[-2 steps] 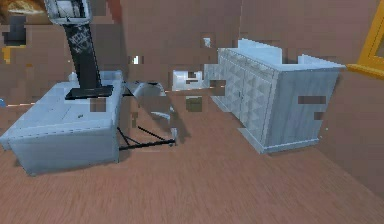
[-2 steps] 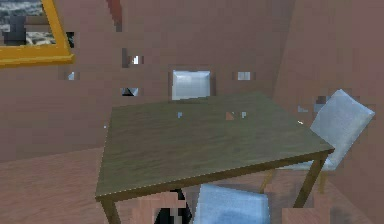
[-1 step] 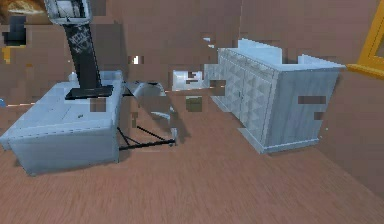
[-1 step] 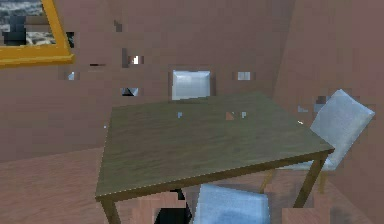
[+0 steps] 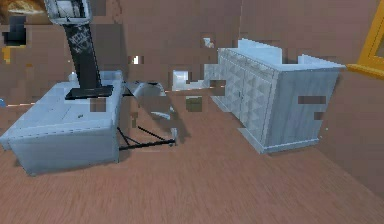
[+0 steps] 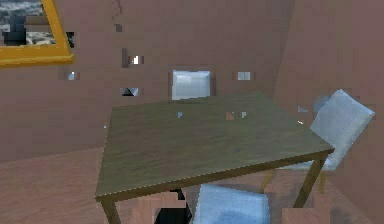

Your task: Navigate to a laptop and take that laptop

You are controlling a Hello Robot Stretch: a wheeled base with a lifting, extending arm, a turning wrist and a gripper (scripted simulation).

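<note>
A dark brown-green wooden dining surface [image 6: 200,150] ringed by pale grey chairs [image 6: 340,125] fills the arm side view, while a white panelled dresser [image 5: 275,95] and a low pale-blue upholstered block [image 5: 70,120] stand ahead. Where the laptop lies cannot be told, nor can the gripper's state. The search looks barely begun. The best course is to turn slowly and scan each top before committing to any approach.
</note>
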